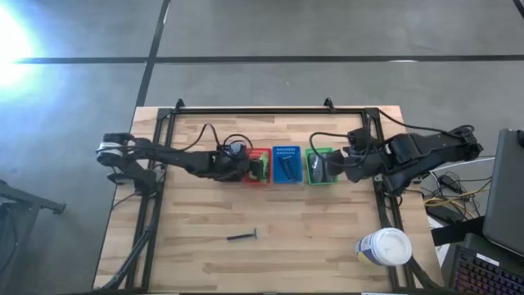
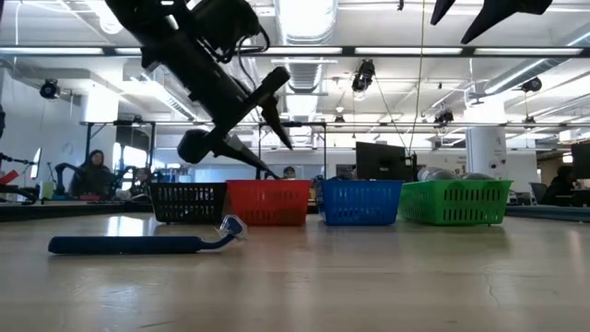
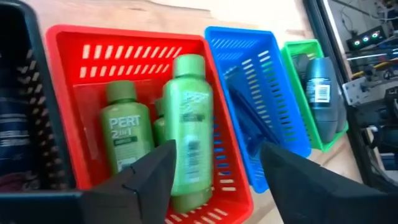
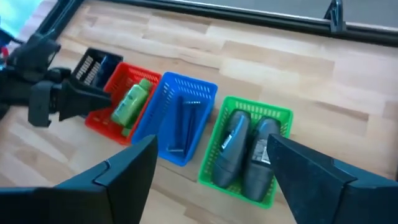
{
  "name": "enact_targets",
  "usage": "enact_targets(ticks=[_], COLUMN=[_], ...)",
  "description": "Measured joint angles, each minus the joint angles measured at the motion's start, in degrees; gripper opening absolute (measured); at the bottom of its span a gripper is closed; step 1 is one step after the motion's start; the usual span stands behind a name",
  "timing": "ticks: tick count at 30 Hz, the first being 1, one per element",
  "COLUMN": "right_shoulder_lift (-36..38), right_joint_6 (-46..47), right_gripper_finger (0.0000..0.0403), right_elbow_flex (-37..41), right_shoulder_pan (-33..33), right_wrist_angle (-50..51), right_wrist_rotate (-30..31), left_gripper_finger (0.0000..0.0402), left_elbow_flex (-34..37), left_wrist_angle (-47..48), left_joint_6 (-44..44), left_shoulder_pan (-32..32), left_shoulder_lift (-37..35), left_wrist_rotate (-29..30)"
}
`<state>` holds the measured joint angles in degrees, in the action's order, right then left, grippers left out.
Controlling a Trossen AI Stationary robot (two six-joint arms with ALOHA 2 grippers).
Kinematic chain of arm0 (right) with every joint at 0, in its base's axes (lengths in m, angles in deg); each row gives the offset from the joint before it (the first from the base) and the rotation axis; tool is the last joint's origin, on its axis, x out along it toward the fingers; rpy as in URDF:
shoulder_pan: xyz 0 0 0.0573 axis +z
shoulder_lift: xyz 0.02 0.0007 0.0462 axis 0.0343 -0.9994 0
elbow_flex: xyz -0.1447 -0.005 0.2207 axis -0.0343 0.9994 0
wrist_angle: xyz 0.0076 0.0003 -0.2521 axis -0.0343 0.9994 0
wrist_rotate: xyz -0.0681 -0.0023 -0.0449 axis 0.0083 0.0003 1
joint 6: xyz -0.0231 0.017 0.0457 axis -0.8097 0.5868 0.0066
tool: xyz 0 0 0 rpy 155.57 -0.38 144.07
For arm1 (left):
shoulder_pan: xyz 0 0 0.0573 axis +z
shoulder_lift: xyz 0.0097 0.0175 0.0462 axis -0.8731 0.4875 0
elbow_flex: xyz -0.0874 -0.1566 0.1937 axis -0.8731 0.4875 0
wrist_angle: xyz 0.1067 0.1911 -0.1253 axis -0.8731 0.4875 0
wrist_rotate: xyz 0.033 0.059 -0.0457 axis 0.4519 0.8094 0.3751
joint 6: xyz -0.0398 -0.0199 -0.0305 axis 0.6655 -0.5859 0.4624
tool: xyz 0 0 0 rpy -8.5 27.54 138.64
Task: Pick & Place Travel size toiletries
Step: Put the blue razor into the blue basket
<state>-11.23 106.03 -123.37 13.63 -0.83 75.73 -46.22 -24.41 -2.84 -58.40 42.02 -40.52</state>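
Observation:
My left gripper (image 3: 217, 177) is open and hovers over the red basket (image 3: 217, 130), which holds green bottles (image 3: 189, 124); one bottle lies on top of the others, just past the fingertips. In the low view the left gripper (image 2: 275, 111) hangs above the red basket (image 2: 269, 203). My right gripper (image 4: 214, 174) is open above the green basket (image 4: 211, 155), where two dark grey oval containers (image 4: 245, 149) lie. The blue basket (image 4: 186, 93) holds thin dark sticks (image 4: 183, 127). One dark stick-like piece (image 1: 243, 238) lies flat on the table near the front, and the low view shows this stick-like piece (image 2: 138, 244) too.
The four baskets stand in a row, black (image 2: 187, 203), red, blue (image 2: 359, 201), green (image 2: 454, 201), across the table's middle (image 1: 286, 164). The black basket holds dark tubes (image 3: 12, 124). A white round canister (image 1: 385, 246) stands at the near right corner. A black frame (image 1: 270, 111) borders the table.

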Motion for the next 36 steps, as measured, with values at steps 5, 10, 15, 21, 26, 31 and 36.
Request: enact_targets(ticks=[5,10,15,21,26,31,36], right_shoulder_lift=[2.1,5.1,8.4,11.8,13.8,14.7,14.7], right_joint_6=[-6.5,-12.7,-16.1,-17.0,-17.0,-16.9,-16.8], right_gripper_finger=[0.0306,0.0309,0.0295,0.0275,0.0262,0.0251,0.0247], right_elbow_flex=[0.0,0.1,2.0,5.7,8.6,10.1,10.8], right_shoulder_pan=[0.0,0.0,0.0,0.0,0.0,0.0,0.0], right_wrist_angle=[0.0,0.0,0.1,0.1,0.1,-0.2,-0.4], right_wrist_rotate=[-1.1,-5.1,-6.2,-6.9,-6.9,-7.0,-7.0], left_gripper_finger=[0.0251,0.025,0.0249,0.025,0.025,0.025,0.025], left_elbow_flex=[-2.5,-4.9,-7.0,-9.9,-9.9,-9.7,-10.9], left_wrist_angle=[2.1,2.1,6.1,24.2,27.1,27.5,26.8], left_joint_6=[-0.8,-14.2,-37.0,-44.3,-40.1,-39.5,-39.7], left_shoulder_pan=[-0.2,-2.5,-11.0,-22.7,-27.2,-29.3,-30.8], left_shoulder_lift=[0.9,0.6,0.7,0.8,0.8,2.3,7.8], left_wrist_rotate=[0.4,-10.1,-24.2,-14.4,-12.6,-12.6,-15.2])
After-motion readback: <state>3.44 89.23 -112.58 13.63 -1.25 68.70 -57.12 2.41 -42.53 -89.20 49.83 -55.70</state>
